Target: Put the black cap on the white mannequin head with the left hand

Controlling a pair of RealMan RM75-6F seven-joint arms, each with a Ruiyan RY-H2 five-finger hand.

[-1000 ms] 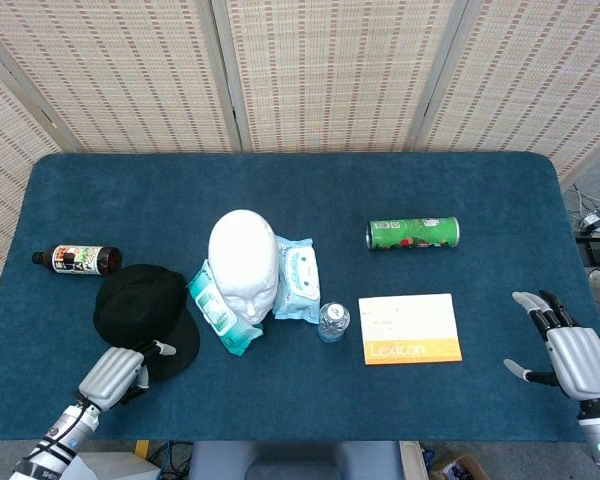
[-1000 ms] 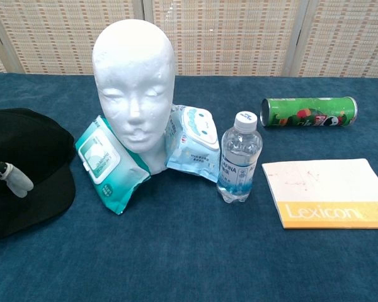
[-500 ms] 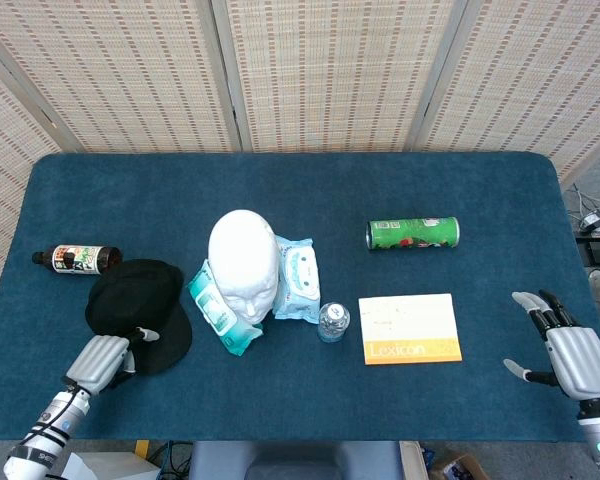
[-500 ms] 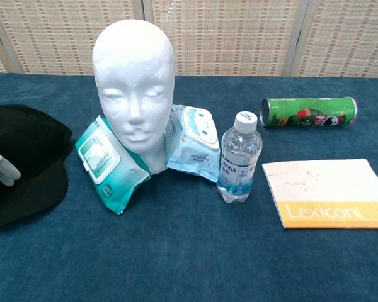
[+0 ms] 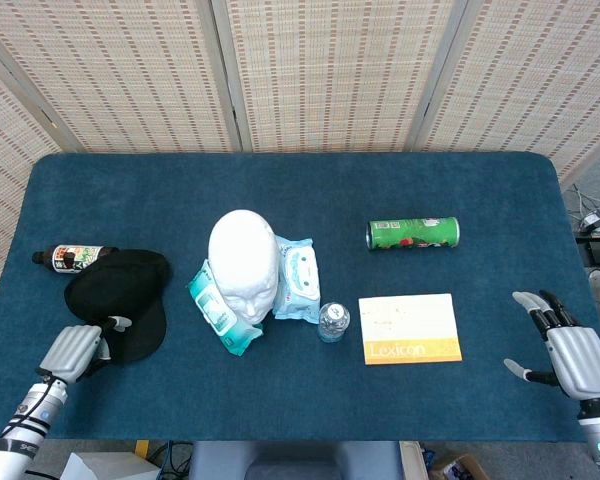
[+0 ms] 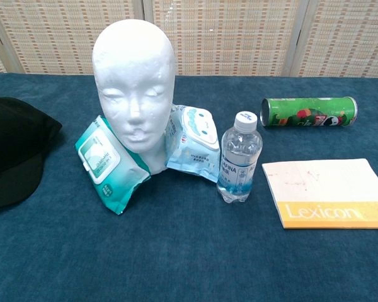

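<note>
black cap [image 5: 117, 295] dragged further left with left hand [image 5: 72, 351] since 1 s ago | hand pinches brim | white mannequin head [image 5: 243, 262] well right of it | right hand [image 5: 570, 350] idle, fingers apart, empty

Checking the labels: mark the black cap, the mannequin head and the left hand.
black cap [image 5: 120, 290], head view, on its crown.
mannequin head [image 6: 133, 82], chest view, on its forehead.
left hand [image 5: 70, 351], head view, on the back of the hand.

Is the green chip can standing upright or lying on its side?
On its side: the green chip can lies lengthwise on the table, its round end visible at left.
</note>
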